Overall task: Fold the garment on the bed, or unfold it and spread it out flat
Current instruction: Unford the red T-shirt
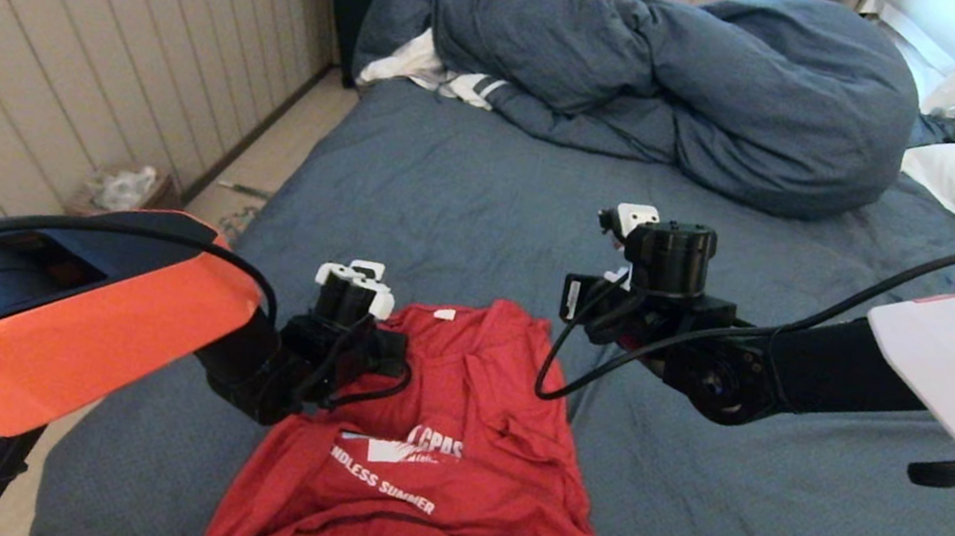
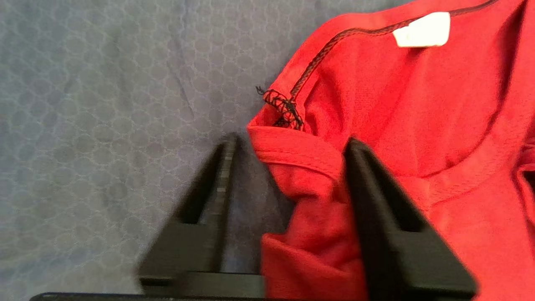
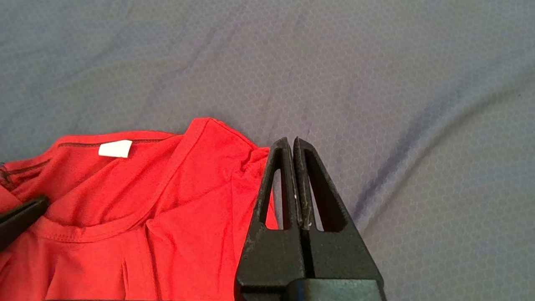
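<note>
The bed [image 1: 470, 198] has a wrinkled blue-grey sheet, with a bunched duvet [image 1: 668, 76] at its far end. The T-shirt [image 1: 425, 455] lies crumpled near the near edge, neither folded nor flat, so almost all the work is left. The left gripper [image 2: 288, 146] stands partly open around the shoulder fold beside the collar, and I judge it is not yet gripping. The right gripper [image 3: 291, 144] is closed and empty, at the other shoulder.
</note>
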### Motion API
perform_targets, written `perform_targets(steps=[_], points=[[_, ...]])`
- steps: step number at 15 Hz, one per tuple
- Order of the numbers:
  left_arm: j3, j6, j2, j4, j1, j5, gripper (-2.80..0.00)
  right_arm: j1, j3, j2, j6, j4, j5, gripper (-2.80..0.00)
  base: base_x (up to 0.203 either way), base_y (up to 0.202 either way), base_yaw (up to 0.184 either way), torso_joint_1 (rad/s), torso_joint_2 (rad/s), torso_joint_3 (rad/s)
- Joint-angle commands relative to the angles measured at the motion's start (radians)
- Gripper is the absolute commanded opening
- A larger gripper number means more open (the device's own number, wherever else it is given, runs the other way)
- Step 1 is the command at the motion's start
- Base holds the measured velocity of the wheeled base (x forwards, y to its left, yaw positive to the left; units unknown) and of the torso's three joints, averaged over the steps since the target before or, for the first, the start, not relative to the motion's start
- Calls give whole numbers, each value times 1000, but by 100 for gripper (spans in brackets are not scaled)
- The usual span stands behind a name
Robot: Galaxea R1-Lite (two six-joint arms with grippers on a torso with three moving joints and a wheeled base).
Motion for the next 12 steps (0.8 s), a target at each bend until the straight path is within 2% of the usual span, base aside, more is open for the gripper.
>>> perform_targets(steps=[1, 4, 8, 12], points=[[-1, -1, 13, -8, -1, 3, -280, -4, 0, -2, 0, -3, -2, -280, 0, 0, 0, 0, 0, 0], [-18, -3, 7, -27, -1, 12, -280, -3, 3, -2, 0, -5, -2, -280, 0, 0, 0, 0, 0, 0], [-63, 6, 2, -58, 5, 72, -280, -1, 3, -2, 2, -6, -2, -280, 0, 0, 0, 0, 0, 0], [-132, 23, 19, -43, 37, 77, -280, 0, 3, -2, 8, -8, -2, -280, 0, 0, 0, 0, 0, 0]])
